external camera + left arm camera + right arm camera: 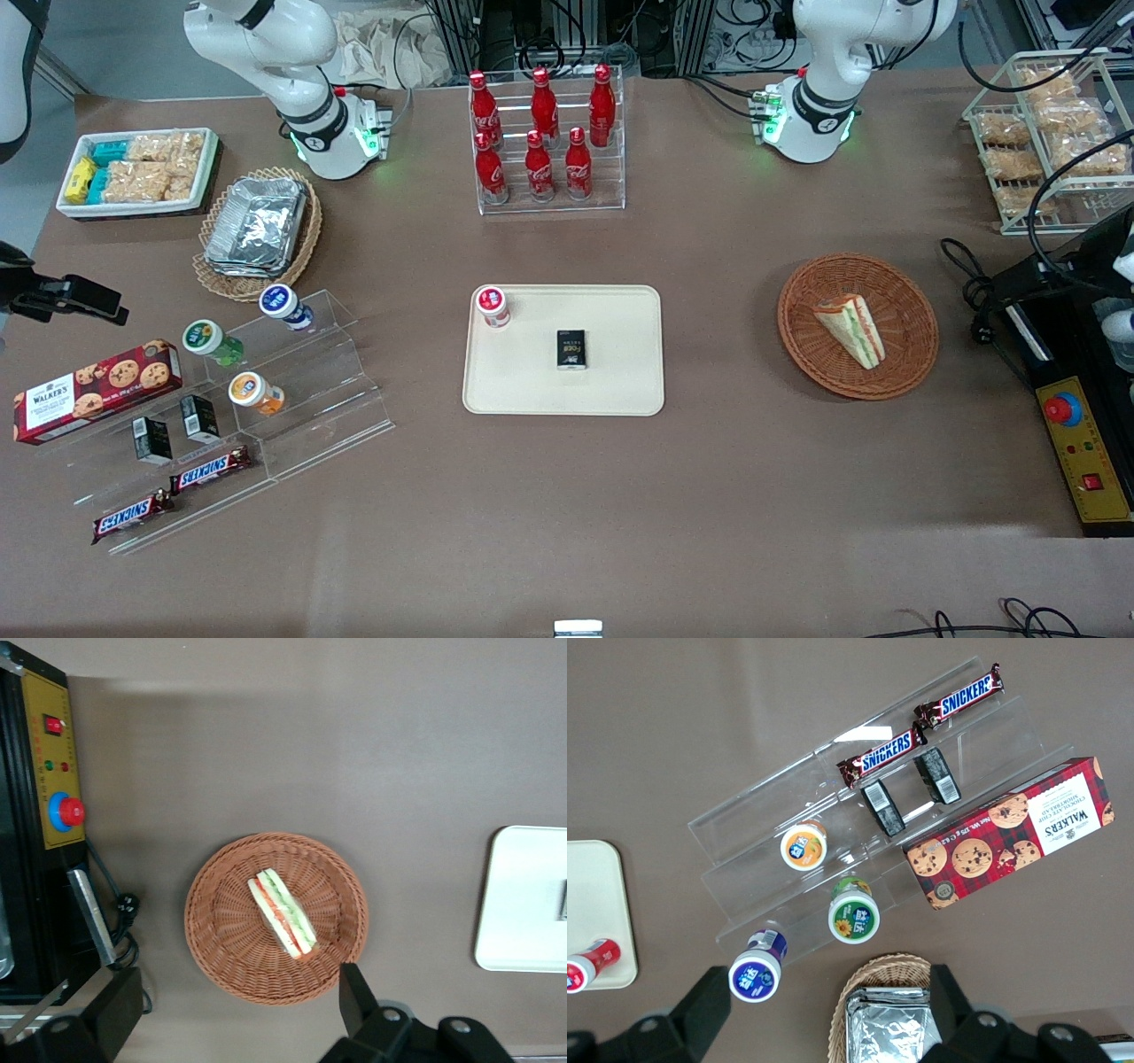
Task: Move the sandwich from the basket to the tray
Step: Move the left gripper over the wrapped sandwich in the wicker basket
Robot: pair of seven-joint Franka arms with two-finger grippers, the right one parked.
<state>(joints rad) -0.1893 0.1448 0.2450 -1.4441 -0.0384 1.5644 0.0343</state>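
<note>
1. Sandwich (850, 330) is lying in the basket (858, 326), mid-right of the front frame, well apart from the tray (620, 390) at centre.
2. Gripper (239, 1014) is hovering high above the basket, fingers spread wide, gripping nothing.
3. Best approach: descending centred, fingers closing across the wedge's flat bread faces, clearing the rim.
4. Tray is carrying a red-capped bottle (493, 307) and a black box (571, 349); aiming for bare space.

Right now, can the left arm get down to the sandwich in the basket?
Probably yes. The sandwich lies uncovered and alone in the basket, and the gripper hangs above the basket's rim, fingers open, with nothing between them.
</note>
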